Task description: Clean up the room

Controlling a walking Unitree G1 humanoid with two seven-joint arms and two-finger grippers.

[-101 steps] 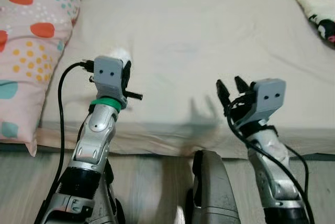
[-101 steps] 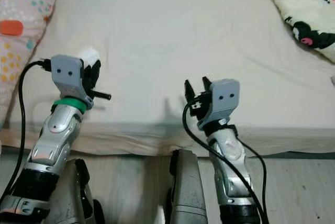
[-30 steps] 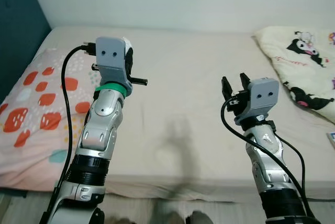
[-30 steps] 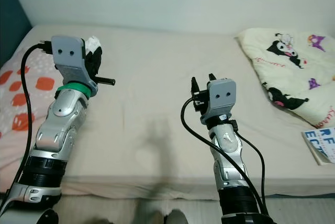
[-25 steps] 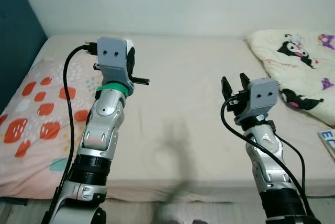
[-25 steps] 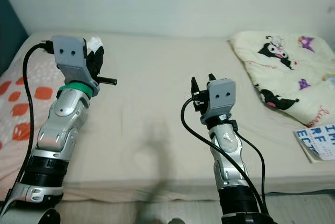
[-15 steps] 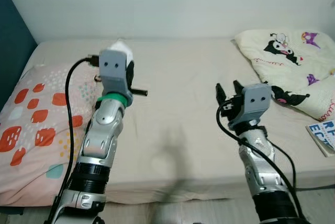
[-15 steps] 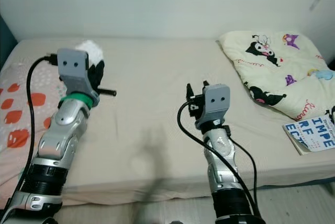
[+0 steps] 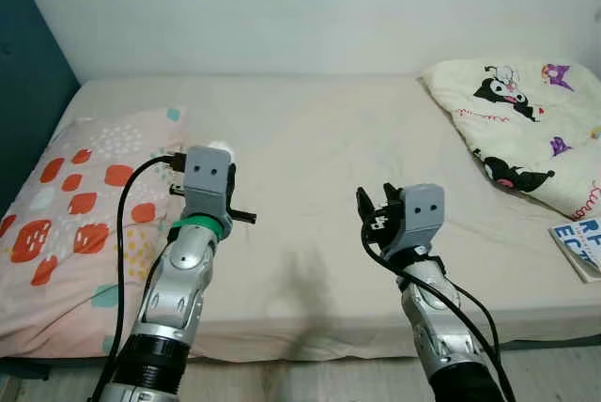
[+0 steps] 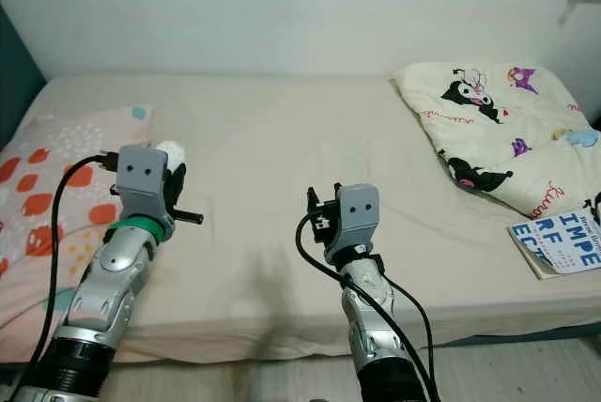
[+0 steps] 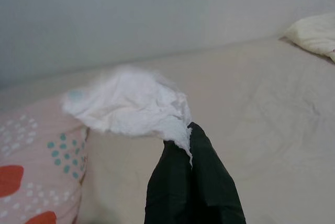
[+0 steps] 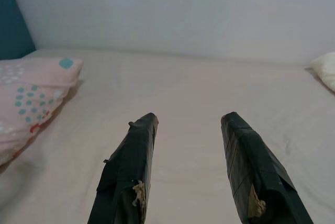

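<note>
There's the crumpled white tissue (image 11: 128, 106), pinched at the tips of the left gripper (image 11: 189, 132), whose black fingers (image 11: 191, 182) are pressed together on one corner of it so the rest fans out ahead, up in the air above the bed (image 9: 310, 139). From the head cameras it peeks out as a white tuft (image 10: 170, 151) just past the grey wrist housing. The left arm (image 9: 178, 280) is bent at the elbow and raised, forearm rising from the lower left and angling slightly inward, wrist over the near part of the mattress beside the pink spotted pillow (image 9: 66, 205).

Over on the other side, the right gripper (image 12: 188, 124) is held up too, fingers (image 12: 128, 171) spread wide apart with nothing between them, pointing out across the bare sheet. Its arm (image 10: 371, 327) comes up from the bottom edge, forearm nearly upright, the wrist lower than the left one.

Further right, a cream blanket with cartoon prints (image 10: 498, 130) lies bunched at the bed's far right, and a book (image 10: 562, 240) rests at the right edge just below it.
</note>
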